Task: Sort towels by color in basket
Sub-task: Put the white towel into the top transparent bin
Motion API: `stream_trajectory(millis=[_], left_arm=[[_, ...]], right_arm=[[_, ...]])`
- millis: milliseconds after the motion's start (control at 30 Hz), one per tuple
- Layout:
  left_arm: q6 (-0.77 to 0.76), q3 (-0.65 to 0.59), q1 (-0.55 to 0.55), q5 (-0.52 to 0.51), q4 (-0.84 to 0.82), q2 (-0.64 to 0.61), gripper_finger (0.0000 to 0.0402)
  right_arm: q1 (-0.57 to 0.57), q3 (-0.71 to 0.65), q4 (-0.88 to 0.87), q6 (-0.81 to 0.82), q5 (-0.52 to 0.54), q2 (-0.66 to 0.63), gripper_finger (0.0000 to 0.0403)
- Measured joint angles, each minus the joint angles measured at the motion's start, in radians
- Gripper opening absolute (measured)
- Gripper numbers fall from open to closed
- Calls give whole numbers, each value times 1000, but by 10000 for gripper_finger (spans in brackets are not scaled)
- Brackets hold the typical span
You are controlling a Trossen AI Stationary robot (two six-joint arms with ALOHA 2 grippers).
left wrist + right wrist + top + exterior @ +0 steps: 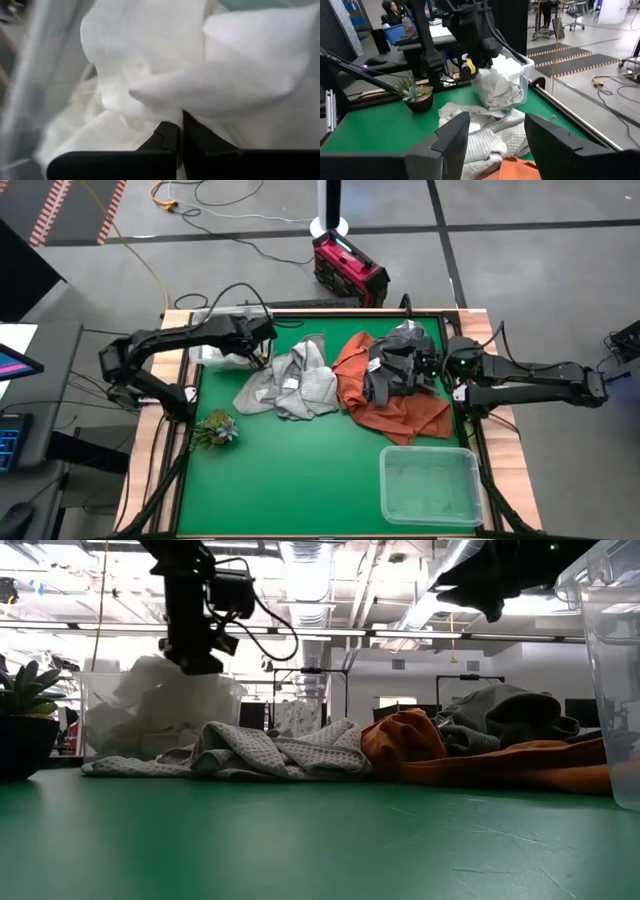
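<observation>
White towels (212, 354) are heaped in a clear bin (526, 75) at the table's far left corner. My left gripper (180, 134) is shut at the top of that heap (150, 700). Light grey towels (290, 385) lie crumpled on the green mat mid-table. To their right a rust orange towel (400, 412) lies spread, with dark grey cloth (505, 710) on top of it. My right gripper (492, 140) hangs open above the orange and dark grey pile, touching nothing. It faces the light grey towels (485, 132). My left gripper has a fold of white towel (172, 112) at its shut fingertips. Whether any of it is pinched between the two fingers, one layer or several, I cannot tell. It comes from above, pointing down into the bin. The towel rests on the heap of other white towels.
An empty clear bin (430, 485) stands at the near right of the mat. A small potted green plant (215, 428) sits by the left edge. The near middle of the green mat (300, 480) is bare. A person (390, 12) sits far behind the table.
</observation>
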Motion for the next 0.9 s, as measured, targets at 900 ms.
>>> stream_trajectory(millis=[900], left_arm=[[292,204,182,15,-98,0,5]], right_arm=[[5,0,-3,6,0,0,223]])
